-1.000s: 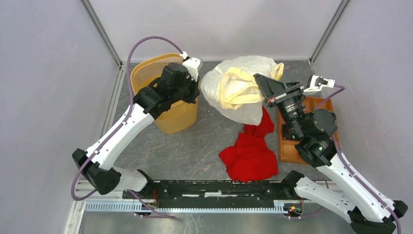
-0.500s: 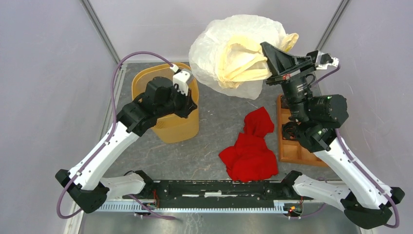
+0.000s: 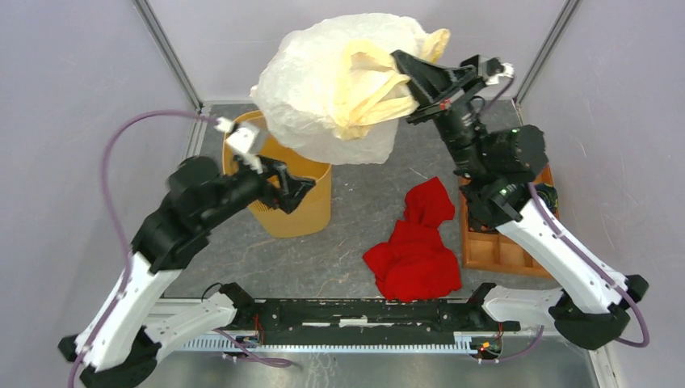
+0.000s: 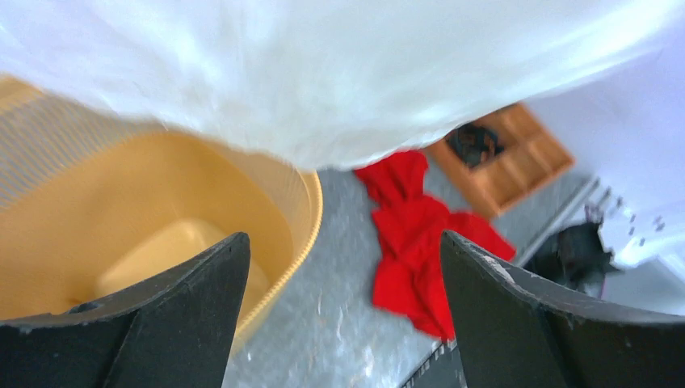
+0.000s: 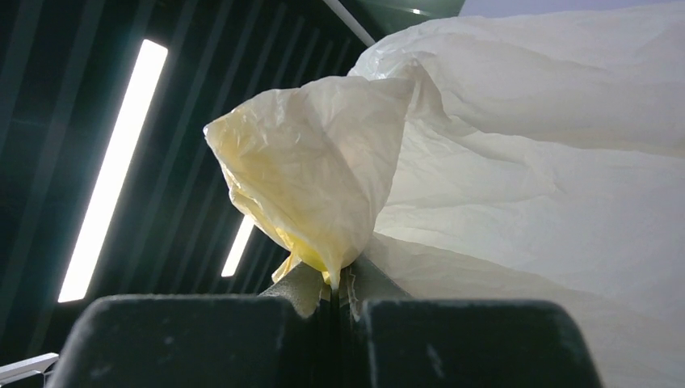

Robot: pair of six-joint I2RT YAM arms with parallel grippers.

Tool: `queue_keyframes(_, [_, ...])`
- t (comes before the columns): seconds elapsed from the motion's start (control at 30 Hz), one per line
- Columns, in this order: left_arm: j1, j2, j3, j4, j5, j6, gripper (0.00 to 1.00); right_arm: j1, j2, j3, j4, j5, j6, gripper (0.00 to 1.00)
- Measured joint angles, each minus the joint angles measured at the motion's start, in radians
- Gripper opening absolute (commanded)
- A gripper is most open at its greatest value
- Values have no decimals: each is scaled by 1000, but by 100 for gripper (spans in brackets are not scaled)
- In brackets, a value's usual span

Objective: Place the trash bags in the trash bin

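The cream-white translucent trash bag (image 3: 323,89) hangs high in the air, its lower edge over the back right of the yellow-orange trash bin (image 3: 295,202). My right gripper (image 3: 401,77) is shut on the bag's bunched yellowish top (image 5: 323,186). The bag's film (image 4: 323,65) fills the upper part of the left wrist view, above the bin's rim (image 4: 311,218). My left gripper (image 3: 300,187) stands open and empty at the bin's front right rim, its fingers (image 4: 186,299) spread wide.
A red cloth heap (image 3: 416,246) lies on the grey table right of the bin. A brown wooden compartment tray (image 3: 493,242) sits at the right, partly under my right arm. Pale lavender walls enclose the back and sides.
My right gripper lifted the bag up and carried it left toward the bin. My left gripper let go of the bin's rim, opened wide and drew back toward the front.
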Motion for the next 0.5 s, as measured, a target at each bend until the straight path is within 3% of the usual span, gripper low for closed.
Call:
queue_keyframes(0.2, [-1,-232,-42,137,-154,-22,92,98,171,140,12,-37,28,0])
queue_keyframes(0.37, [-1,-330,-92,199,-271,-51,92,193,292,309,4,-38,34,0])
queue_keyframes(0.5, [-1,-367,-130,199,-352,-90,90,237,296,291,-6,-13,71,1])
